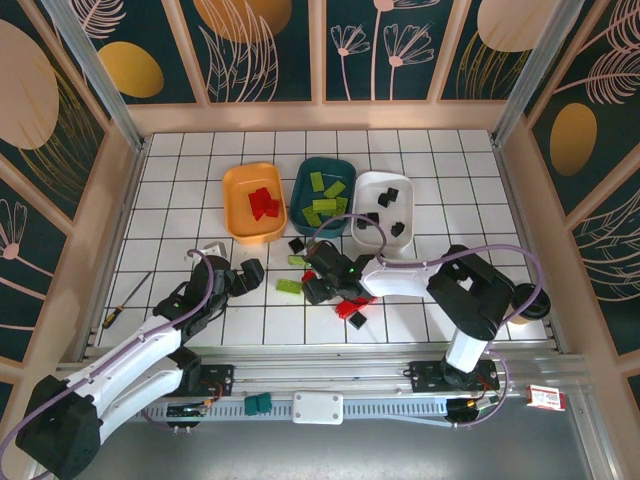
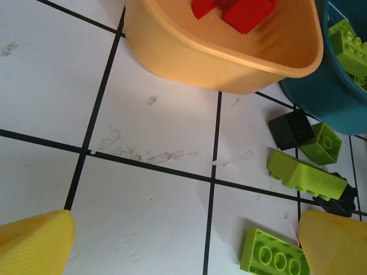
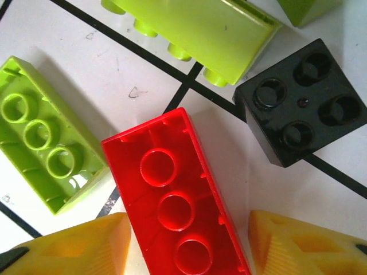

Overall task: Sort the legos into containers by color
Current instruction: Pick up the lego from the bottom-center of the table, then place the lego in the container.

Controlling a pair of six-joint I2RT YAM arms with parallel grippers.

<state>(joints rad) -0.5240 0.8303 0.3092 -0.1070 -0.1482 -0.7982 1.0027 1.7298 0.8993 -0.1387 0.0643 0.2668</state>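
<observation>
Brick (image 3: 175, 200), red, underside up on white tile (image 3: 69, 51), lower centre of the right wrist view. We note right gripper (image 3: 189, 252) fingers (image 3: 74, 246) flanking it closely; whether they grip it, we cannot tell. Left gripper (image 2: 183, 249) spread wide, low in frame beneath orange tub (image 2: 189, 63).

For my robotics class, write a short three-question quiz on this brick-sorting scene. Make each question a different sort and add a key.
1. True or false: the left gripper is shut on a brick.
2. Multiple choice: in the right wrist view, which brick lies between the fingers of the right gripper? A lime green, B red, C black.
3. Fill in: the black bricks that are in a container lie in the ___ tub.

Key
1. False: it is open, with nothing between its fingers.
2. B, the red brick, lying studs down on the table.
3. The white tub.
</observation>
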